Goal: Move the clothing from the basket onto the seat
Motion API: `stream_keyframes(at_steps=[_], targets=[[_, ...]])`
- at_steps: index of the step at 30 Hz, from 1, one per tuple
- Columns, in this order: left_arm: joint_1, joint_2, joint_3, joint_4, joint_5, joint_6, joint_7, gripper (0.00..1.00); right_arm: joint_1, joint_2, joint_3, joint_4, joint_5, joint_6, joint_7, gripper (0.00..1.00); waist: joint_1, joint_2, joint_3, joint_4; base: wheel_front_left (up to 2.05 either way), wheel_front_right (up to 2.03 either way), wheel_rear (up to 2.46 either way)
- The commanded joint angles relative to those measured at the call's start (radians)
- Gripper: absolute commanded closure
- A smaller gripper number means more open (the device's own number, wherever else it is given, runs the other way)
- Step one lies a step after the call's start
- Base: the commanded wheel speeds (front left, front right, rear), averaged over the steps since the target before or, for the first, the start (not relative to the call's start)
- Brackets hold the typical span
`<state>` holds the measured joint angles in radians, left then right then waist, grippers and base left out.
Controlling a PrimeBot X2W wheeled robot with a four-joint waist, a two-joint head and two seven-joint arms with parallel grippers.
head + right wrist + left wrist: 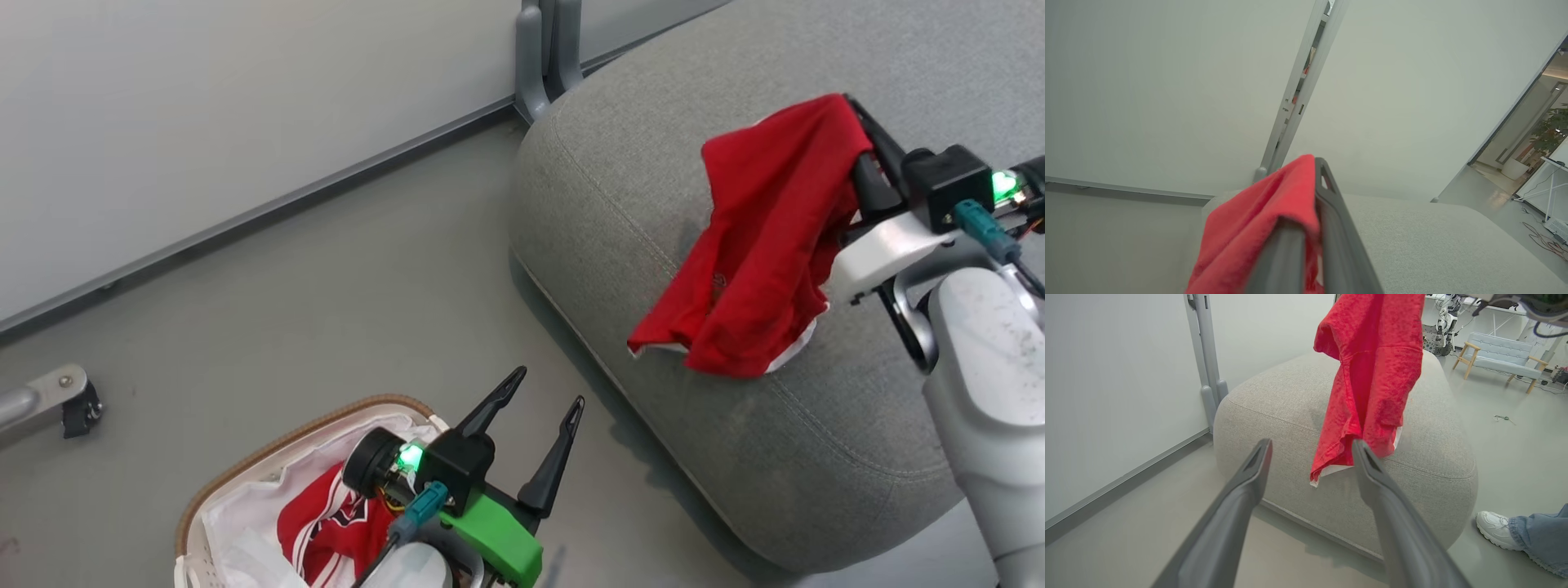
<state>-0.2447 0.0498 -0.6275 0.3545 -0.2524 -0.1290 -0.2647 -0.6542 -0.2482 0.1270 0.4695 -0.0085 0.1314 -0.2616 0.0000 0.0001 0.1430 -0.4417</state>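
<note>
The garment (pixel 759 245) is plain bright red with a thin white edge at its lower hem. The seat (pixel 620 163) is mottled grey weave. The basket (pixel 375 400) is white with a brown woven rim and a white liner (pixel 245 506). The other garment (pixel 322 523) is red with white stripes and a black-and-white patch. The left tool (pixel 549 385) has black fingers on a green mount. The floor (pixel 326 286) is grey, a shoe (pixel 1494 528) white, jeans (pixel 1539 535) blue.

Light: bright, even, diffuse | Shadows: soft, on floor (pixel 326 286) beside seat (pixel 604 188), under clothing (pixel 759 245) | Focus: head view sharp, right pincer (pixel 1316 167) blurred close-up | Edges: wrist views bowed
</note>
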Motion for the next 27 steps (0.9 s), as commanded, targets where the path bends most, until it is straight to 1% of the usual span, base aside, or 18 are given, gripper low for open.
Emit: stream_keyframes(at_steps=[1, 6, 9, 12, 18, 20, 22, 25, 27], targets=[[-0.026, 0.017, 0.000, -0.005, 0.006, -0.003, 0.001, 0.00, -0.037, -0.012, -0.010, 0.005, -0.002, -0.001, -0.005, 1.00, 0.0000, -0.0001, 0.058, 0.002, 0.00, 0.00, 0.00], [-0.070, 0.043, -0.013, -0.012, 0.017, -0.003, 0.000, 0.00, -0.160, -0.069, -0.050, 0.036, -0.006, -0.001, -0.005, 1.00, 0.0000, -0.0001, 0.142, 0.041, 0.00, 0.00, 0.00], [-0.101, 0.065, -0.012, -0.017, 0.025, -0.003, 0.001, 0.00, -0.261, -0.113, -0.098, 0.064, 0.010, -0.001, -0.005, 1.00, 0.0000, -0.0001, 0.206, 0.067, 0.00, 0.00, 0.00], [-0.130, 0.081, -0.012, -0.024, 0.037, -0.003, 0.001, 0.00, -0.356, -0.161, -0.141, 0.101, -0.002, -0.001, -0.005, 1.00, 0.0000, -0.0001, 0.265, 0.094, 0.00, 0.00, 0.00], [-0.185, 0.106, 0.000, -0.042, 0.059, -0.001, 0.001, 0.00, -0.510, -0.237, -0.173, 0.166, -0.032, -0.001, -0.005, 1.00, 0.0000, -0.0001, 0.388, 0.135, 0.00, 0.00, 0.00], [-0.200, 0.115, 0.004, -0.048, 0.069, 0.004, 0.001, 0.00, -0.533, -0.244, -0.185, 0.184, -0.041, -0.001, -0.005, 1.00, 0.0000, -0.0001, 0.425, 0.144, 0.00, 0.00, 0.00], [-0.210, 0.127, 0.020, -0.054, 0.074, 0.019, 0.001, 0.00, -0.543, -0.231, -0.207, 0.211, -0.056, -0.001, -0.005, 1.00, 0.0000, -0.0001, 0.471, 0.151, 0.00, 0.00, 0.00], [-0.221, 0.135, 0.024, -0.066, 0.081, 0.026, 0.000, 0.00, -0.509, -0.219, -0.250, 0.237, -0.070, -0.001, -0.005, 1.00, 0.0000, -0.0001, 0.508, 0.160, 0.00, 0.00, 0.00], [-0.226, 0.144, 0.027, -0.071, 0.085, 0.032, 0.001, 0.00, -0.481, -0.192, -0.268, 0.259, -0.082, -0.001, -0.005, 1.00, 0.0000, -0.0001, 0.527, 0.163, 0.00, 0.00, 0.00]])
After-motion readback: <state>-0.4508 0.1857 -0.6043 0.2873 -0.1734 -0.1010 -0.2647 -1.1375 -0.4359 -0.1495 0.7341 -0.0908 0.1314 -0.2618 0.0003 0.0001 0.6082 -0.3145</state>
